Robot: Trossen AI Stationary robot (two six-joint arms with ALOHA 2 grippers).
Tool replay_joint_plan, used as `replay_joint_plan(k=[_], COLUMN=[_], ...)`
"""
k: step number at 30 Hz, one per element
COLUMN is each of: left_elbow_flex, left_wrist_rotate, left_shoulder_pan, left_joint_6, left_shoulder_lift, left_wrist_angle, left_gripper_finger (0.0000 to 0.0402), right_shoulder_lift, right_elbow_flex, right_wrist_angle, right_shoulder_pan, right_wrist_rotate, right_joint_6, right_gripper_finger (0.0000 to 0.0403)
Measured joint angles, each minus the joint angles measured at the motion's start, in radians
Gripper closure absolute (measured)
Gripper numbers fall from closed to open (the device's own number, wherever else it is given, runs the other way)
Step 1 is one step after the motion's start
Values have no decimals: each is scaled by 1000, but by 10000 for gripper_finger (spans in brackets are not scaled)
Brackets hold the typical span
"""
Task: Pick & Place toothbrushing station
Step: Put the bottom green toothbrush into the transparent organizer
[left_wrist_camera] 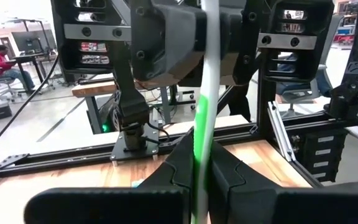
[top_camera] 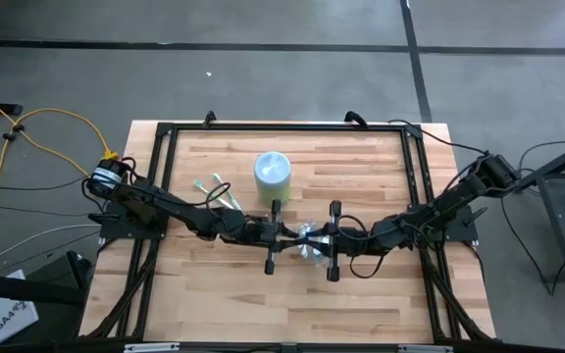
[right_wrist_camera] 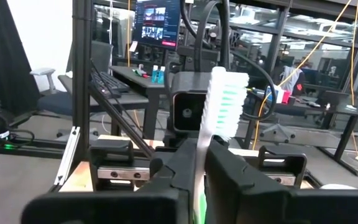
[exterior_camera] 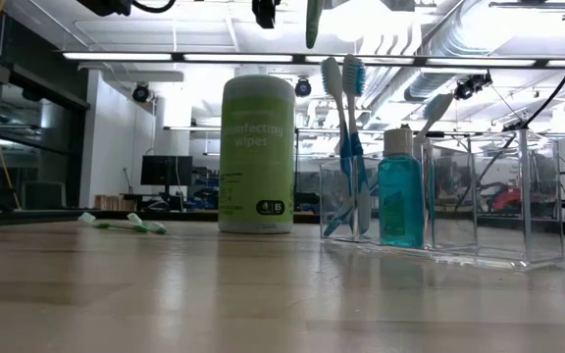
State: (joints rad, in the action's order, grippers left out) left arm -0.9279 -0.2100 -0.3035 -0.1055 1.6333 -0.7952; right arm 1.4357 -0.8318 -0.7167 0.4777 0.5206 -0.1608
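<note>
A green-white toothbrush (left_wrist_camera: 204,118) stands upright in the air between my two grippers, which face each other over the table's middle. Its bristled head (right_wrist_camera: 226,102) is on top, and its lower tip (exterior_camera: 313,25) hangs high above the table. My left gripper (top_camera: 292,235) and my right gripper (top_camera: 317,238) are both shut on it. Below them the clear plastic container (exterior_camera: 479,211) stands on the table, holding two blue-white toothbrushes (exterior_camera: 346,147), a third toothbrush and a blue bottle (exterior_camera: 400,201). Two more green-white toothbrushes (exterior_camera: 121,224) lie flat on the table to the left. My left gripper (left_wrist_camera: 202,180) pinches the toothbrush's handle (left_wrist_camera: 199,155) between its two fingers, coming in level from the table's left, with the fingers across the handle. The brush stands upright, lifted clear. My right gripper (right_wrist_camera: 199,177) pinches the shaft below the head (right_wrist_camera: 199,152) between its two fingers, level from the table's right, fingers across it.
A tall green wipes canister (top_camera: 272,172) stands just beyond the grippers toward the far edge. A black metal frame (top_camera: 282,127) runs around the wooden tabletop. Bare wood lies along the near side.
</note>
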Motion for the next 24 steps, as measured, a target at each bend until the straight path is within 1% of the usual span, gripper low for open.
replay_joint_plan(k=[3, 11, 15, 17, 20, 24], left_elbow_flex=[0, 0, 0, 0, 0, 0], left_wrist_rotate=[4, 52, 111, 117, 118, 118], left_shoulder_pan=[0, 0, -1, -4, -5, -7], left_joint_6=[-1, 0, 6, 6, 4, 16], left_shoulder_lift=[0, 0, 0, 0, 0, 0], left_wrist_angle=[2, 3, 3, 2, 3, 4], left_gripper_finger=[383, 305, 272, 260, 246, 240], right_shoulder_lift=[0, 0, 0, 0, 0, 0], right_elbow_flex=[0, 0, 0, 0, 0, 0], right_wrist_angle=[2, 2, 1, 1, 10, 37], right_shoulder_pan=[0, 3, 21, 36, 65, 108], right_wrist_rotate=[-4, -6, -1, 21, 83, 161], right_joint_6=[-1, -1, -1, -2, -2, -3], right_gripper_finger=[393, 396, 397, 397, 398, 398])
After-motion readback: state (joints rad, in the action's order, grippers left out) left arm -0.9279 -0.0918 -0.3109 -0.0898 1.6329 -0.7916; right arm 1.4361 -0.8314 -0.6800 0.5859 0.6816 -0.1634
